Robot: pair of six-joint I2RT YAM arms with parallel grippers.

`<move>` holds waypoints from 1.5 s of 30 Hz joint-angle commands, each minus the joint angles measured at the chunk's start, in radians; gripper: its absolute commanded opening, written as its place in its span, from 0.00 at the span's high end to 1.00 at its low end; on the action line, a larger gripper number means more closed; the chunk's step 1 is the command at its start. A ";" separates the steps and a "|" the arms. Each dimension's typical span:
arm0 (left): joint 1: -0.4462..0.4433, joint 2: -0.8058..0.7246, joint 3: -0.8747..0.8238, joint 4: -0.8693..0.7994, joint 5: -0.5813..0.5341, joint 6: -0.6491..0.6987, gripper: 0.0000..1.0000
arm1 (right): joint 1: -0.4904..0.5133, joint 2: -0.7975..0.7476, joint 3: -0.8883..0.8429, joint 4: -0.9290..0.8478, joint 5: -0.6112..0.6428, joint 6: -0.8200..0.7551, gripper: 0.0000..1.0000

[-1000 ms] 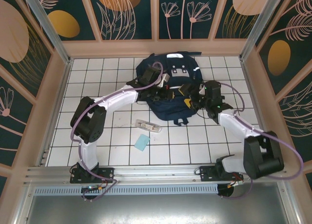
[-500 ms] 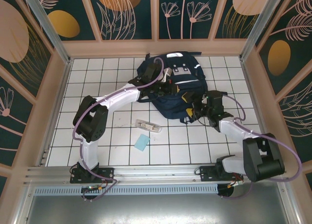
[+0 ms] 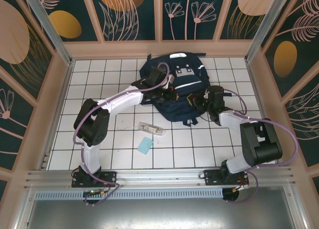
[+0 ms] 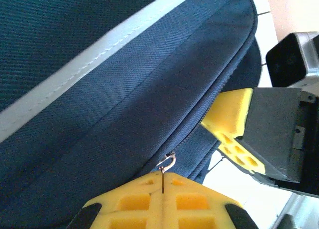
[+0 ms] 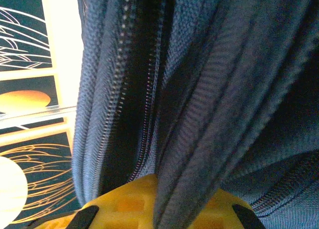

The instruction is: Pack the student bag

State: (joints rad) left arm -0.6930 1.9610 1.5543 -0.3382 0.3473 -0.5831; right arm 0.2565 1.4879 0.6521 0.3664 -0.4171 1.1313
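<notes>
Evidently the left tool (image 4: 163,179) was closed, its two yellow fingers pressed flat together on the thin metal tab of the zipper pull (image 4: 169,162). The pull's small ring stood just ahead of the fingertips, against a seam of the student bag (image 3: 175,84). Beyond this tool the navy cloth sloped away, and a white stripe (image 4: 89,64) crossed it farther on. Ahead and to its right, close by but apart, was the yellow finger and black body of the right tool (image 5: 162,199). That tool was clamped on a fold of the bag's cloth, which rose from between its yellow fingers. A zipper track (image 5: 143,121) ran just to the left of the fold. From above, the bag lay on the white tiled table (image 3: 99,92), stretching away beyond both tools, which stood a little apart over its nearer half. Behind the left tool, back toward the arm bases, lay a clear pencil case (image 3: 151,128) and, farther back, a small blue card (image 3: 145,145), both apart from the bag and the tools.
</notes>
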 commanded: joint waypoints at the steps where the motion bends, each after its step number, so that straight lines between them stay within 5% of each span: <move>1: 0.003 0.011 0.078 -0.208 -0.223 0.141 1.00 | 0.011 -0.045 0.034 -0.018 0.111 -0.094 1.00; 9: 0.017 0.022 0.065 -0.274 -0.397 0.176 1.00 | 0.014 -0.055 0.021 -0.033 0.115 -0.124 1.00; 13: 0.030 -0.012 0.001 -0.224 -0.281 0.162 1.00 | 0.013 -0.047 0.024 -0.028 0.103 -0.131 1.00; 17: 0.031 -0.052 -0.044 -0.083 -0.007 0.167 1.00 | 0.015 -0.034 0.039 -0.027 0.079 -0.141 1.00; 21: 0.031 -0.092 -0.096 0.031 0.105 0.170 0.66 | 0.017 -0.029 0.054 -0.050 0.065 -0.164 1.00; 29: 0.024 -0.069 -0.090 0.009 0.099 0.213 0.52 | 0.026 -0.028 0.068 -0.067 0.052 -0.179 1.00; 35: 0.010 -0.006 -0.032 -0.046 -0.034 0.256 0.46 | 0.035 -0.019 0.075 -0.057 0.031 -0.171 1.00; 45: -0.022 0.040 -0.038 -0.046 -0.026 0.187 0.49 | 0.037 -0.026 0.079 -0.057 0.038 -0.169 1.00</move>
State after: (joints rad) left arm -0.6998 1.9789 1.5101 -0.3569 0.3256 -0.3710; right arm 0.2787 1.4673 0.6853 0.2718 -0.3637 0.9924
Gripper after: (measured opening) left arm 0.516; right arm 0.083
